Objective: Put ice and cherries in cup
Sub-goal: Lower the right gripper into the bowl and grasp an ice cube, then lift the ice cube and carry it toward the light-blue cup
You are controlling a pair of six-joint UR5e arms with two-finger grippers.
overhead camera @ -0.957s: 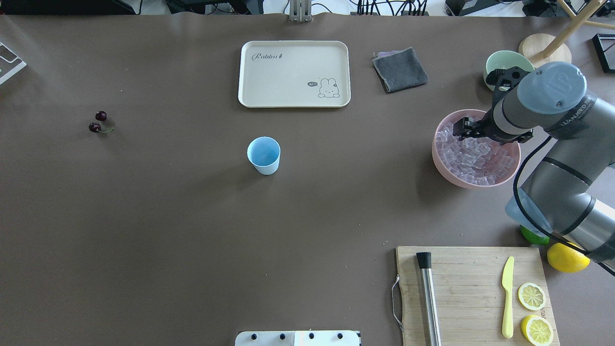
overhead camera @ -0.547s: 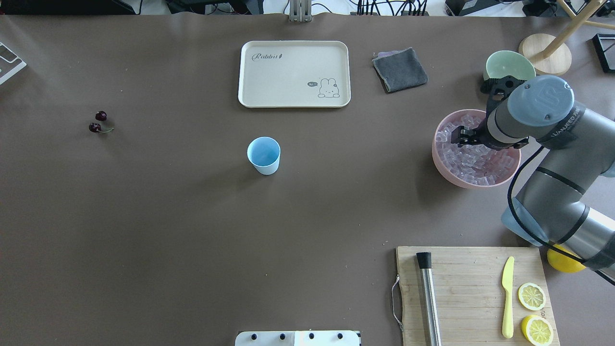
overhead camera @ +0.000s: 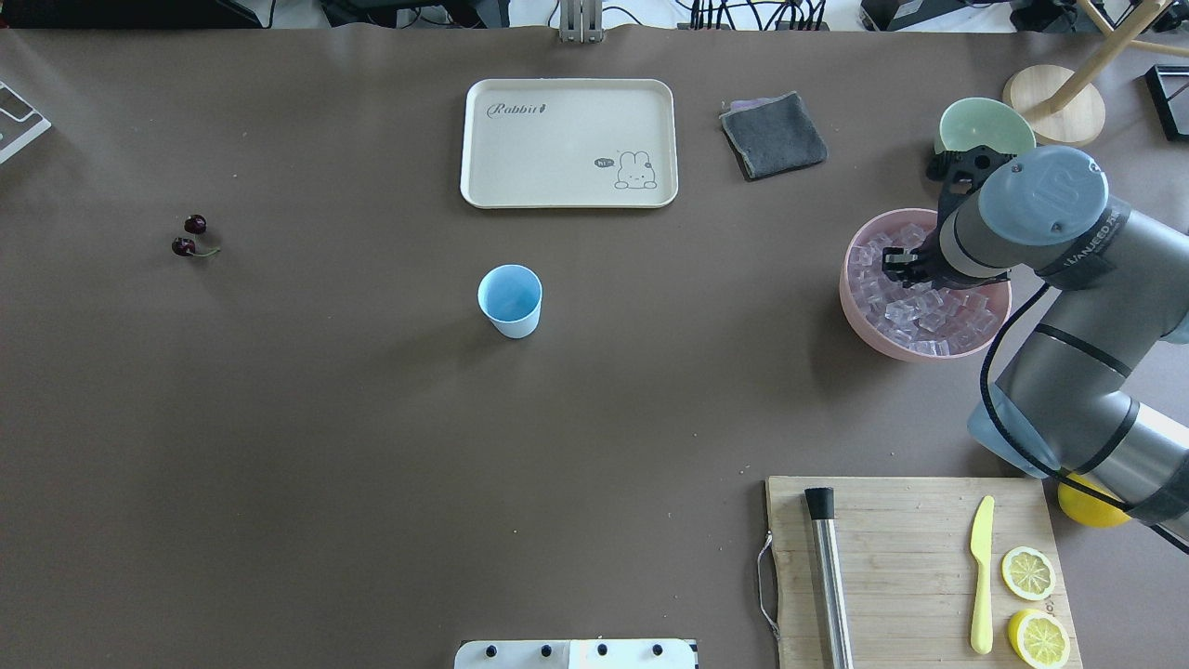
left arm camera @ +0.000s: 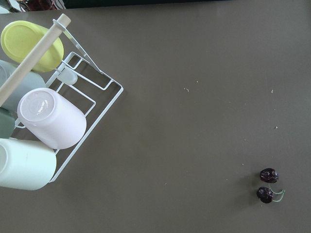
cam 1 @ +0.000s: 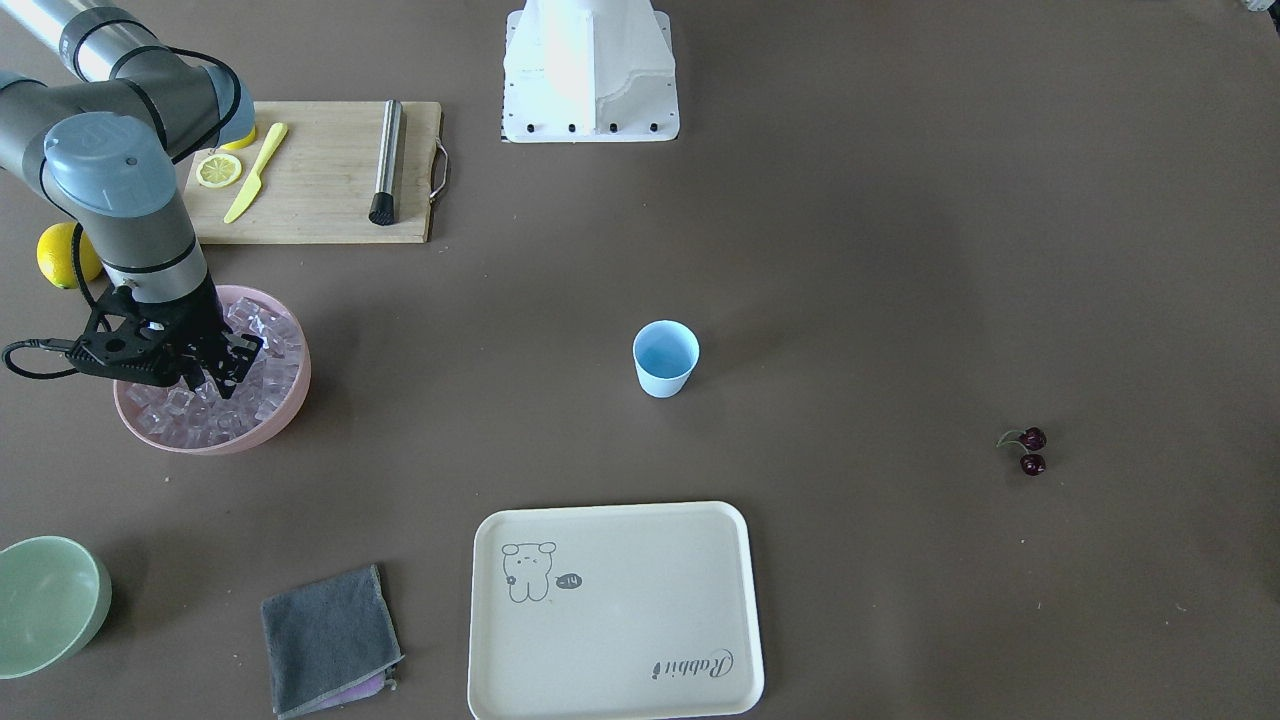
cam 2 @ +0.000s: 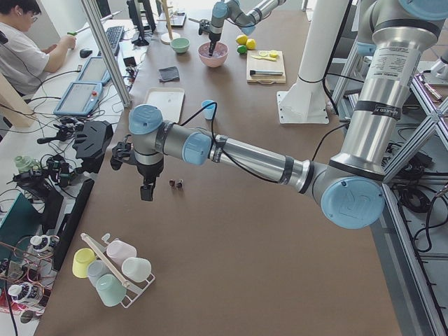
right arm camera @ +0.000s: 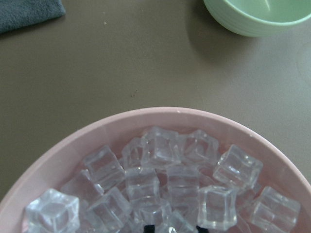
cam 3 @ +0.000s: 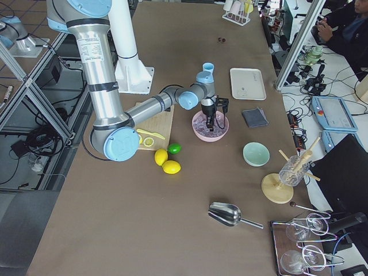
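Ice cubes point(right arm camera: 141, 182), clear and glassy, fill the pink bowl point(right arm camera: 97, 133) at the table's point(overhead camera: 372, 418) right edge; my right pincer point(right arm camera: 175, 227) sits partly closed among them.

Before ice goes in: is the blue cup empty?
Empty: the cup stands mouth up, and only its bare blue inside shows.

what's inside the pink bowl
Clear ice cubes fill the pink bowl, with the right end effector dipped among them. The bowl's bottom is covered by ice, and whether a cube is gripped cannot be seen.
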